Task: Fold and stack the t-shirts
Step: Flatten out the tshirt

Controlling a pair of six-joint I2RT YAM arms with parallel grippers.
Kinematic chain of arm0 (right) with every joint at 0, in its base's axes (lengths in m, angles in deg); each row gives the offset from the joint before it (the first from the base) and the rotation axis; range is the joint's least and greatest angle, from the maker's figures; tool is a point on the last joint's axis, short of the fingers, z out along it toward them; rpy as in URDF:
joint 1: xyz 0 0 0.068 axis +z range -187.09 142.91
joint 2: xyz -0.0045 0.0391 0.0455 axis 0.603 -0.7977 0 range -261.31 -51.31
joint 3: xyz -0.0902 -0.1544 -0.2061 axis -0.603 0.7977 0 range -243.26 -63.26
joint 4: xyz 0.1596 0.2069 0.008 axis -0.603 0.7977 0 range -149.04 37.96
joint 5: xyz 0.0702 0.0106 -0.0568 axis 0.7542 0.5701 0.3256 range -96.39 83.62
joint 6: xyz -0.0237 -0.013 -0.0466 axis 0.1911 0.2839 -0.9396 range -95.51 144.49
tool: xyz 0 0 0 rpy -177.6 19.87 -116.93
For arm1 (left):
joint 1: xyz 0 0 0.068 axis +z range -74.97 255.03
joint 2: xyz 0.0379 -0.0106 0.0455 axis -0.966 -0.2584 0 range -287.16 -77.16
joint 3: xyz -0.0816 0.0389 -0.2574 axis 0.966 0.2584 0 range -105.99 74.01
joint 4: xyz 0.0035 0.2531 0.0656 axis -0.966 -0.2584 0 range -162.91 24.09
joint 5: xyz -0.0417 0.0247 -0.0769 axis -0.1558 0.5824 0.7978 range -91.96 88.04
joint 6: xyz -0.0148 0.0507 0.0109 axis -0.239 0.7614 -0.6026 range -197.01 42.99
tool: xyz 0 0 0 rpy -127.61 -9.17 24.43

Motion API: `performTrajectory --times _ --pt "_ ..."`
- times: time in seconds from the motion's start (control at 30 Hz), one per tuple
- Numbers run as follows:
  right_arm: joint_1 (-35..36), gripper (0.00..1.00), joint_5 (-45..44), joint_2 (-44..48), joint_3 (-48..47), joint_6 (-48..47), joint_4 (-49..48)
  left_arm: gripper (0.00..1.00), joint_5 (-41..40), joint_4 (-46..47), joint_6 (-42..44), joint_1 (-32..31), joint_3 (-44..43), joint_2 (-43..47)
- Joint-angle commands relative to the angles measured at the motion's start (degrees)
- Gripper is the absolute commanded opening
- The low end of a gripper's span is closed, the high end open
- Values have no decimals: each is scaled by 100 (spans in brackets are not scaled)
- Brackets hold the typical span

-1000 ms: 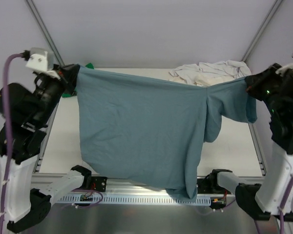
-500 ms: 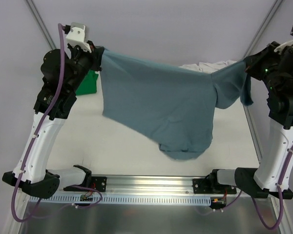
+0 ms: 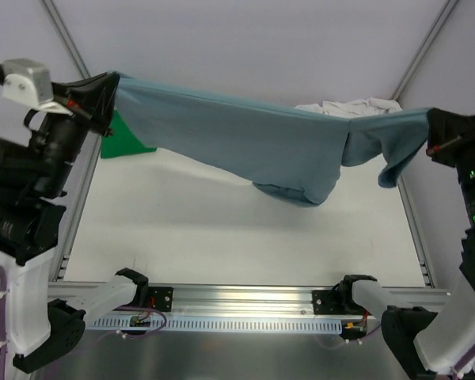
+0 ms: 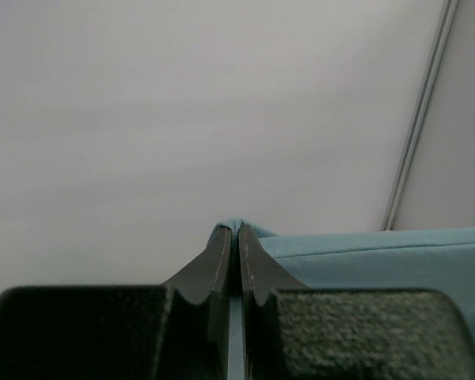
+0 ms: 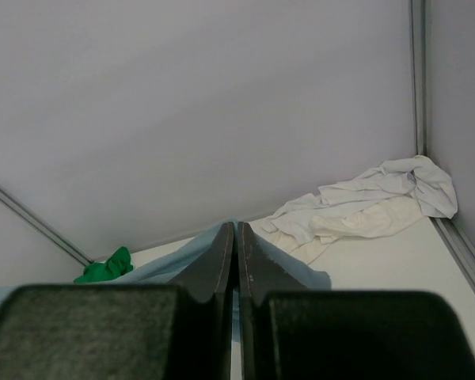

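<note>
My left tool [image 4: 238, 237] high at far left, pinching blue shirt [image 3: 245, 142] edge. My right tool [image 5: 236, 237] far right, clamped on other end. Shirt strung in air between, belly sagging; contact with desk [image 3: 222, 237] unclear. Green shirt [image 3: 125, 144] mostly hidden behind blue. Cream shirt [image 3: 352, 107] part hidden, far-right corner. Moving room over near desk half.
</note>
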State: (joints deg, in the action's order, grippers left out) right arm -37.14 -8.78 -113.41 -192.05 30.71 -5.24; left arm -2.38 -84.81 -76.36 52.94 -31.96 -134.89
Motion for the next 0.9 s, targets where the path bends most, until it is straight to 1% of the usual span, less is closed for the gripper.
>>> performTrajectory --times 0.0,0.1,0.23,0.37,0.4,0.5,0.7,0.8,0.83,0.87 --pt "-3 0 -366 593 3 -200 -124 0 -107 -166 -47 20 -336 411" --pt "-3 0 -569 743 -111 -218 -98 0 -247 -421 -38 11 -573 544" --pt "-3 0 -736 630 -584 -209 -115 0 -370 -536 -21 20 -810 588" --pt "-3 0 -807 489 -779 -209 -203 0 -379 -545 -47 20 -855 588" --pt "118 0 -833 454 -805 -226 -212 0 -388 -536 -38 11 -855 588" --pt "181 0 -912 252 -806 -279 -221 0 -423 -545 6 11 -811 527" --pt "199 0 -921 -178 -349 -297 -151 0 -493 -220 190 11 -320 386" --pt "199 0 -877 -494 71 -236 -72 0 -651 52 339 20 374 298" --pt "208 0 -859 -591 221 -192 -45 0 -730 166 314 20 906 263" --pt "199 0 -790 -670 414 -165 -71 0 -740 306 279 20 1208 245"
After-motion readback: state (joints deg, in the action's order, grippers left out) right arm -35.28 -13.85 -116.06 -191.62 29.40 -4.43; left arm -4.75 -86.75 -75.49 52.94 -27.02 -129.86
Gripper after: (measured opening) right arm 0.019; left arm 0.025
